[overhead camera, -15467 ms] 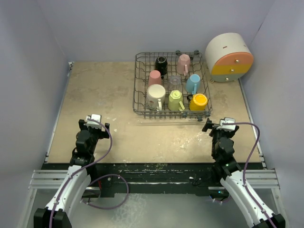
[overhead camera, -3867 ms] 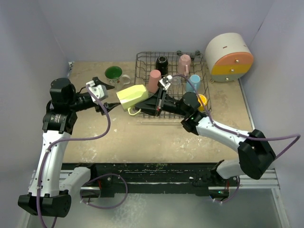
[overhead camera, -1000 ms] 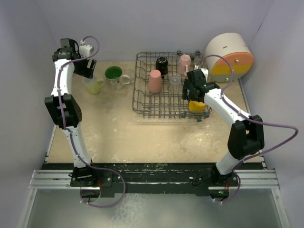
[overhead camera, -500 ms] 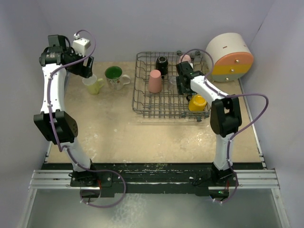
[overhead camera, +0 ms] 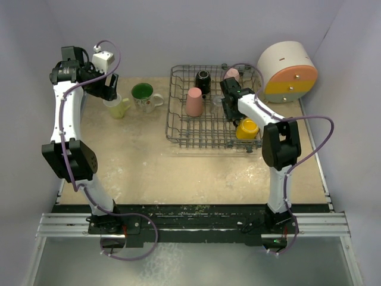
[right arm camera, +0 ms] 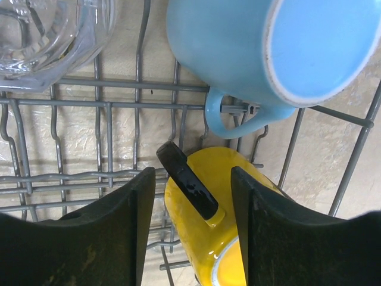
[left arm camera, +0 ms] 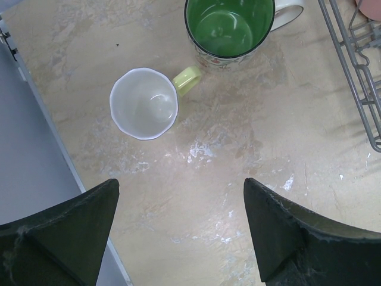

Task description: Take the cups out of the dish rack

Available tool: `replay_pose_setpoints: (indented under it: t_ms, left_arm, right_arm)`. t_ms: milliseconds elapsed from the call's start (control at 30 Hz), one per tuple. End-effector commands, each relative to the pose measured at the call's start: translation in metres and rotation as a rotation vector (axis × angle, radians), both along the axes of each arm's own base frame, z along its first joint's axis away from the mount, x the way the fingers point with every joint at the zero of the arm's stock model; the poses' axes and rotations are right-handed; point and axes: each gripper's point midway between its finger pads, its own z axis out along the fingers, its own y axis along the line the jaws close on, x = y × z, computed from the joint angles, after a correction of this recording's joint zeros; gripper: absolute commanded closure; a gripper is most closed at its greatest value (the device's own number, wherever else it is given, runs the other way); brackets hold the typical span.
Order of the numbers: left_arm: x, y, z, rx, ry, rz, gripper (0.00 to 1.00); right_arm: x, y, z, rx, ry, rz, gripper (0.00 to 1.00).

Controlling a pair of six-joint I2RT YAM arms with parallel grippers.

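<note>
right claw (right arm camera: 190, 177) half open, closing in rack (right arm camera: 119, 107), jaws astride black handle of yellow mug (right arm camera: 202, 244): handle grasp likely being lined up. left claw (left arm camera: 180, 190) wide, empty; pale cup (left arm camera: 144, 103), green mug (left arm camera: 229, 24) standing ahead, outside rack.

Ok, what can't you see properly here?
Light blue mug: under the right arm in the top view.
Clear glass: cut off by the right wrist view's top edge.
Pink mug: mostly behind the right arm, top view.
Green-inside mug: cut by the left wrist view's top edge.
</note>
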Motion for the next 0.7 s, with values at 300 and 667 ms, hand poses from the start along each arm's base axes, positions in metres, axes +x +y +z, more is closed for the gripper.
replay_pose_setpoints:
  t_ms: [300, 667]
  left_arm:
    - [-0.006, -0.003, 0.041, 0.017, -0.096, -0.016, 0.12]
    - [-0.011, 0.0, 0.051, 0.044, -0.124, -0.014, 0.12]
  right_arm:
    - [-0.007, 0.002, 0.007, -0.052, 0.096, 0.119, 0.56]
    - [-0.01, -0.002, -0.01, -0.145, 0.135, 0.169, 0.66]
